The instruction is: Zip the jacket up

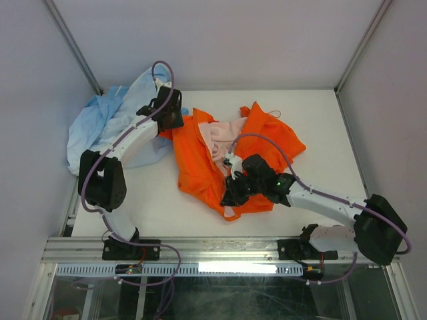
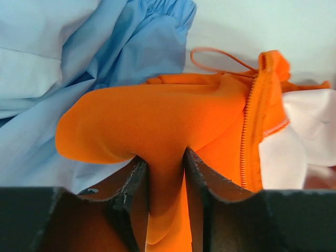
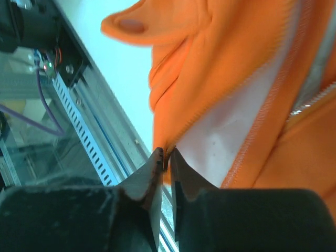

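Pinching a smooth orange fold, the left end effector [image 2: 165, 157] is clenched on the jacket [image 2: 157, 115] — toothed zipper [image 2: 245, 142] just right of it, crumpled blue cloth [image 2: 79, 58] left. The right end effector [image 3: 167, 160] nips the jacket's thin edge, near the desk [image 3: 121, 79] rim.

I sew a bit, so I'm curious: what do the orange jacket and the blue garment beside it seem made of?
The jacket: thin, smooth, matte cloth, possibly synthetic; it bends in soft rounded folds. Its zipper teeth look like orange plastic. The blue garment: light matte cloth, perhaps cotton; fine creases, gathered edge.
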{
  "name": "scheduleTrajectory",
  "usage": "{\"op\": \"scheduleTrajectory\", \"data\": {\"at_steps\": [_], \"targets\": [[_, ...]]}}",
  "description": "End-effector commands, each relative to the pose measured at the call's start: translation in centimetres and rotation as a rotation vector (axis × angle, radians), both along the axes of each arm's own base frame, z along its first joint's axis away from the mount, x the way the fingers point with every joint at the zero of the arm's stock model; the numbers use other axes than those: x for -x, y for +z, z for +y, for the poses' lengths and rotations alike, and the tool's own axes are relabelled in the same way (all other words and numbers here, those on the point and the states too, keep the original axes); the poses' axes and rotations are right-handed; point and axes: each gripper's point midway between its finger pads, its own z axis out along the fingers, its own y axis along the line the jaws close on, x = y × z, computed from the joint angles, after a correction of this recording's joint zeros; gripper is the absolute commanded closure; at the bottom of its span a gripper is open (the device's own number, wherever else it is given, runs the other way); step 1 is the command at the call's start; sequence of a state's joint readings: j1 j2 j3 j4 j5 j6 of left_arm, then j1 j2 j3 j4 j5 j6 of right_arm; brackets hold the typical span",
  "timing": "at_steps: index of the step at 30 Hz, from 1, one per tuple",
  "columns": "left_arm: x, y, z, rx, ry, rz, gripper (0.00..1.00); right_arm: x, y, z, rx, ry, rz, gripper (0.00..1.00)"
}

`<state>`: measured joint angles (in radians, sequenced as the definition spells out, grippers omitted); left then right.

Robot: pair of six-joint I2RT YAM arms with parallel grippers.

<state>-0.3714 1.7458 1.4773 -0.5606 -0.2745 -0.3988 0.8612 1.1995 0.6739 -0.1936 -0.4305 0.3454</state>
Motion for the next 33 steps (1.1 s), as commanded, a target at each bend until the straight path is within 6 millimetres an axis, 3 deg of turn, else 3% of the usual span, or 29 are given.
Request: {"op": "scheduleTrajectory", "data": {"at_steps": [1,4,7,12,16,21,28,33], "targets": [[-1.6,1.9,1.7,-0.047,0.056,-0.090,0.63,1.7,1.3,1.7,-0.044,0.092,0.029,0.81],[-0.7,2.5,1.6,-0.040,0.057,-0.097,0.51,0.1,2.5,1.1,-0.005,0.040,-0.056,0.63],[0.7,4.5,1.1,0.000,0.044,-0.136,0.44,-2.4,4.5,-0.1,0.042,-0.037,-0.156,0.50],[3.0,9.0,-0.6,0.049,0.001,-0.240,0.35,-9.4,7.4,-3.6,0.106,-0.293,-0.311,0.45],[3.2,10.6,-2.7,0.137,-0.067,-0.287,0.30,-15.1,8.8,-6.9,0.127,-0.504,-0.391,0.42],[0.6,9.3,-6.8,0.228,-0.174,-0.252,0.26,-20.7,8.8,-9.5,0.096,-0.673,-0.420,0.39],[-5.1,4.6,-6.0,0.223,-0.099,-0.178,0.24,-24.5,7.6,-10.1,0.101,-0.723,-0.436,0.35],[-6.9,1.3,-7.4,0.256,-0.132,-0.106,0.25,-25.6,6.2,-10.3,0.116,-0.732,-0.426,0.33]]}}
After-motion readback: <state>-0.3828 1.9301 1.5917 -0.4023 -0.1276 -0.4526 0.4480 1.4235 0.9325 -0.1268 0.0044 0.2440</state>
